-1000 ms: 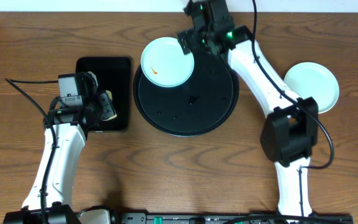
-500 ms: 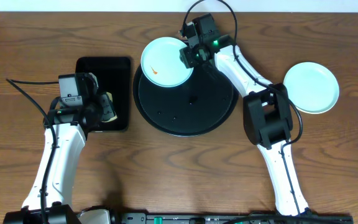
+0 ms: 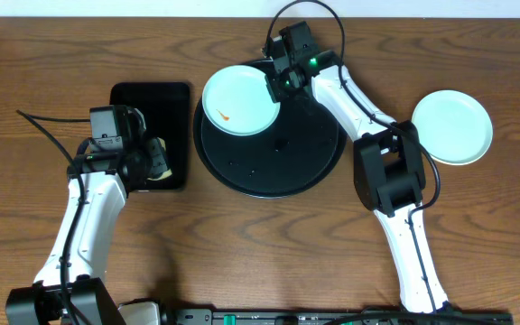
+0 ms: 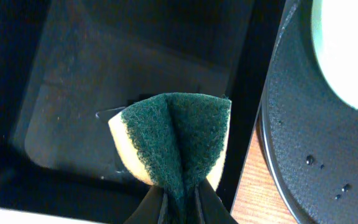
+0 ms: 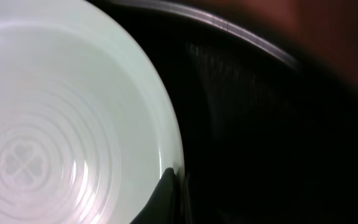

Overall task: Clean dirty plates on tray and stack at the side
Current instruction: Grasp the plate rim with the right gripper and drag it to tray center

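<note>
left claw (image 4: 179, 198): clamped tight on a folded sponge (image 4: 176, 134), over the small tray (image 4: 55, 93)
round tray (image 3: 287, 158): mid-table, water drops on it
side plate (image 3: 451, 126): on the table, well right of the round tray
smeared plate (image 3: 237, 99): overhangs the round tray's far-left rim
right claw (image 5: 169, 186): pinched shut on the smeared plate's right edge

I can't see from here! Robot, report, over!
Right gripper shut on turquoise plate, on round tray. Left gripper shut on sponge. Nothing in the way.
</note>
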`<act>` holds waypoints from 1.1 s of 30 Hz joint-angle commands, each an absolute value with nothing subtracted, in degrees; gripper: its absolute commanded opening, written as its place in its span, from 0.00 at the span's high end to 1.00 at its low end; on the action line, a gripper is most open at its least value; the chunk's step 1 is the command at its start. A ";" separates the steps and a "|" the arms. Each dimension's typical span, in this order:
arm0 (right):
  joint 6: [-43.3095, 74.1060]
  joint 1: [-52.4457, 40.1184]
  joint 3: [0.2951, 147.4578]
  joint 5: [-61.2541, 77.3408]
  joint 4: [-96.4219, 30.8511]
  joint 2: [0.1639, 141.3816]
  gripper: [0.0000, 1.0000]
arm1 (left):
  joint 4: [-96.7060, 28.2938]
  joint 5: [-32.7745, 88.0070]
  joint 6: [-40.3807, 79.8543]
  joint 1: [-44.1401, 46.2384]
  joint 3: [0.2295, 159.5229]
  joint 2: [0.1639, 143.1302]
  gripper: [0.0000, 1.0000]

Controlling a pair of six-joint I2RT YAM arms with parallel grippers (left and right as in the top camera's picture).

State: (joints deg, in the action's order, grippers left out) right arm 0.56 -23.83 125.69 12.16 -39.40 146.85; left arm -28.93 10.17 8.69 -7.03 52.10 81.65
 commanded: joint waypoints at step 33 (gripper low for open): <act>20.12 -23.20 123.44 -5.50 -69.89 135.20 0.68 | -10.87 5.13 -5.28 -7.27 51.44 92.47 0.40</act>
